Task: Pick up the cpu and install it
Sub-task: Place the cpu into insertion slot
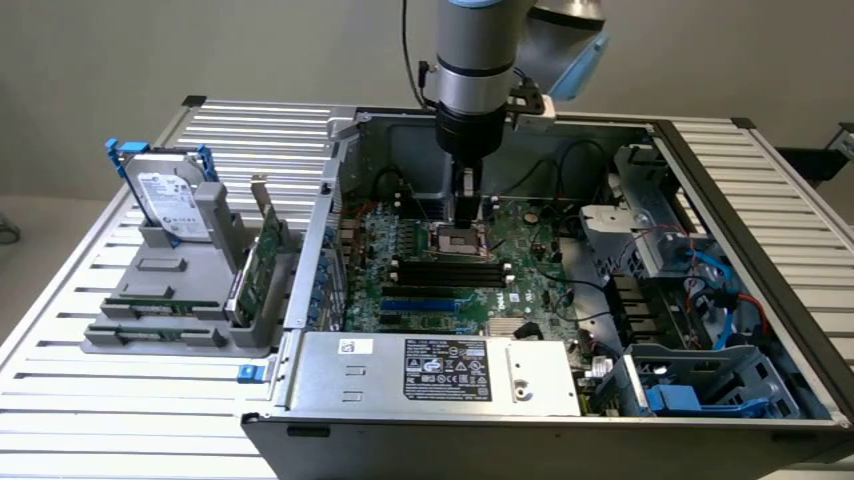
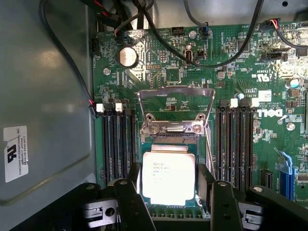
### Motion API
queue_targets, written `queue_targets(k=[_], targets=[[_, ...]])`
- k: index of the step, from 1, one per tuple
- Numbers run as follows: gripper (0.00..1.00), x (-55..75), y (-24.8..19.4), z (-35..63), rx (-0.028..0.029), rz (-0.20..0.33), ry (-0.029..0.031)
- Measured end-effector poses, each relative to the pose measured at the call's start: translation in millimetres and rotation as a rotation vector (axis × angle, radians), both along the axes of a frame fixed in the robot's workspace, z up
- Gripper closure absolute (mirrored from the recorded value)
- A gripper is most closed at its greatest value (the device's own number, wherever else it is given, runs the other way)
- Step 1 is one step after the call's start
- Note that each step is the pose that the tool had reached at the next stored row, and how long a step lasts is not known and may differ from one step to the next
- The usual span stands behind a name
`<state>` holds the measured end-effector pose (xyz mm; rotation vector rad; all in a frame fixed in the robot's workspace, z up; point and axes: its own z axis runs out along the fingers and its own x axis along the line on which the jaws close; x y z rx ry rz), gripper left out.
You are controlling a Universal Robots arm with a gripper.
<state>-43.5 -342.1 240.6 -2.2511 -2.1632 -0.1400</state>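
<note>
The black two-finger gripper (image 1: 463,212) clamps the small square silver-grey cpu (image 2: 168,175) by opposite edges. It lies flat, metal top up, squared with the open metal socket (image 2: 175,126).

Your slatted metal table (image 1: 80,400)
On it you have the open computer case (image 1: 534,445) toward the exterior view's right and a grey parts rack (image 1: 174,300) just beside it, on the left
</note>
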Motion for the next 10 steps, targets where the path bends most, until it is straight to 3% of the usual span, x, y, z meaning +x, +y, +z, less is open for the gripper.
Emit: queue_targets(k=[10], targets=[[0.45,-2.9,-4.1,-5.4,0.0001,0.020,-0.0008]])
